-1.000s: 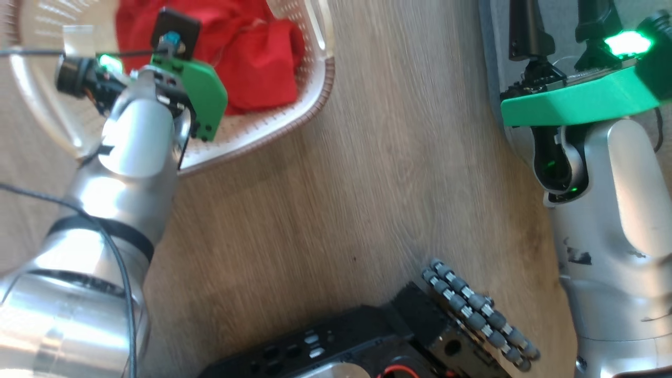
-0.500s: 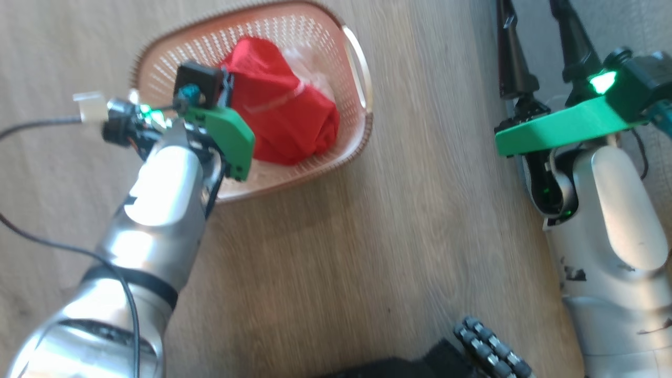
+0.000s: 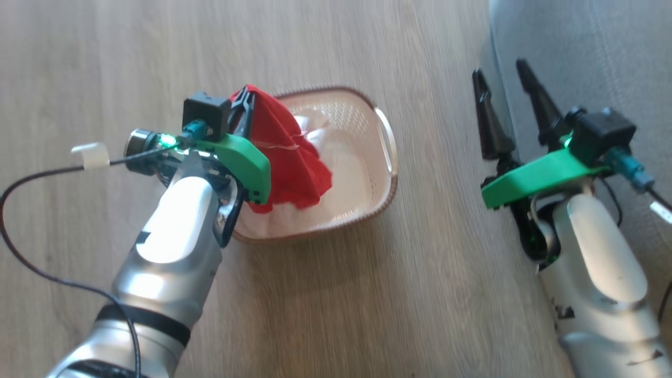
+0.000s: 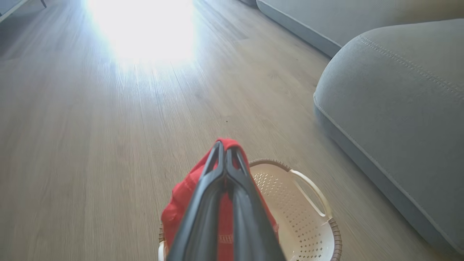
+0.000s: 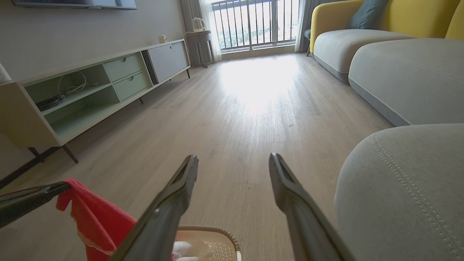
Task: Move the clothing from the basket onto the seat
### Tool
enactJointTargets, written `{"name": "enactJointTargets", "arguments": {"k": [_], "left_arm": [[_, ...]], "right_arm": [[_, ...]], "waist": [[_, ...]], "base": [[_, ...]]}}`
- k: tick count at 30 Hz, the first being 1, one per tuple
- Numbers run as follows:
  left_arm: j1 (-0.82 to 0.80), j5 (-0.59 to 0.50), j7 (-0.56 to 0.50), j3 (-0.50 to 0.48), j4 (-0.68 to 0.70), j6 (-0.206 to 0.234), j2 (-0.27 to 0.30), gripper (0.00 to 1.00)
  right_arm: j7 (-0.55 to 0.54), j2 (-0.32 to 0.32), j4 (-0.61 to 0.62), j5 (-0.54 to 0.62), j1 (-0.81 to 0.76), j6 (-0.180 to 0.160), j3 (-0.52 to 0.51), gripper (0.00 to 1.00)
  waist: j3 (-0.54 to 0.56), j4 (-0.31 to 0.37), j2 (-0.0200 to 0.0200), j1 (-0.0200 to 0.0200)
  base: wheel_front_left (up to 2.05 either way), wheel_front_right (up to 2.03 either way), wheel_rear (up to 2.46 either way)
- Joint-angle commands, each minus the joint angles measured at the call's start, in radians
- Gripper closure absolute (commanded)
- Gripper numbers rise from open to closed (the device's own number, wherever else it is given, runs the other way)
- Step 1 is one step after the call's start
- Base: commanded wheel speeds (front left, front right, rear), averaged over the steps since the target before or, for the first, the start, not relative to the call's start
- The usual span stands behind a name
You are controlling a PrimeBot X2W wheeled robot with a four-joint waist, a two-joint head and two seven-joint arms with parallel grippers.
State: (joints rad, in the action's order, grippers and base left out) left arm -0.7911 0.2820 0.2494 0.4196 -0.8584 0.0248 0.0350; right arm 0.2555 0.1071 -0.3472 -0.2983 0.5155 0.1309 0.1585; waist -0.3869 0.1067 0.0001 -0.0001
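Pinched tight on a fold of the clothing (image 3: 289, 157) is how I read my left gripper (image 3: 244, 105) on the head view, while the right gripper (image 3: 499, 73) stands spread wide with nothing in it. The red fabric hangs from the left fingertips and drapes over the 9 o'clock end of the basket (image 3: 391, 184). Whether its lower edge has cleared the rim I cannot tell, so I judge the lift-out only partly done. A pale patch (image 3: 341, 173) lies on the basket's bottom, and I can't make out if it is garment or label. The seat (image 3: 593, 63) takes the 2 o'clock corner, well apart from the basket across bare floor (image 3: 367, 294). The right gripper sits at the cushion's edge, I'd guess so it stays clear of the carry. On the left wrist view the two fingers meet at their tips with red cloth bunched around them, the basket at 5 o'clock and the seat's stitched corner at 2 o'clock. Gripping high on the garment makes sense, since the rest can hang free of the rim. On the right wrist view the parted fingers frame floor, with the cloth dangling at 8 o'clock, the basket rim at 6 and the seat at 4.
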Motion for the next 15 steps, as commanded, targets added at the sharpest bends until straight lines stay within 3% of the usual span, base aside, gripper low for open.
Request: {"name": "enactJointTargets", "arguments": {"k": [1,15], "left_arm": [[0.006,0.011,0.012,-0.029,0.060,0.006,0.015,1.00],[0.045,0.021,0.012,-0.049,0.263,0.006,0.015,1.00]], "right_arm": [[0.006,0.004,0.018,-0.005,-0.023,0.000,0.023,0.00],[0.006,0.002,-0.048,-0.015,-0.103,0.000,0.058,0.00]], "waist": [[0.070,-0.030,-0.0001,0.0001],[0.236,-0.080,-0.0001,0.0001]], "base": [[0.00,0.00,0.00],[0.00,0.00,0.00]]}}
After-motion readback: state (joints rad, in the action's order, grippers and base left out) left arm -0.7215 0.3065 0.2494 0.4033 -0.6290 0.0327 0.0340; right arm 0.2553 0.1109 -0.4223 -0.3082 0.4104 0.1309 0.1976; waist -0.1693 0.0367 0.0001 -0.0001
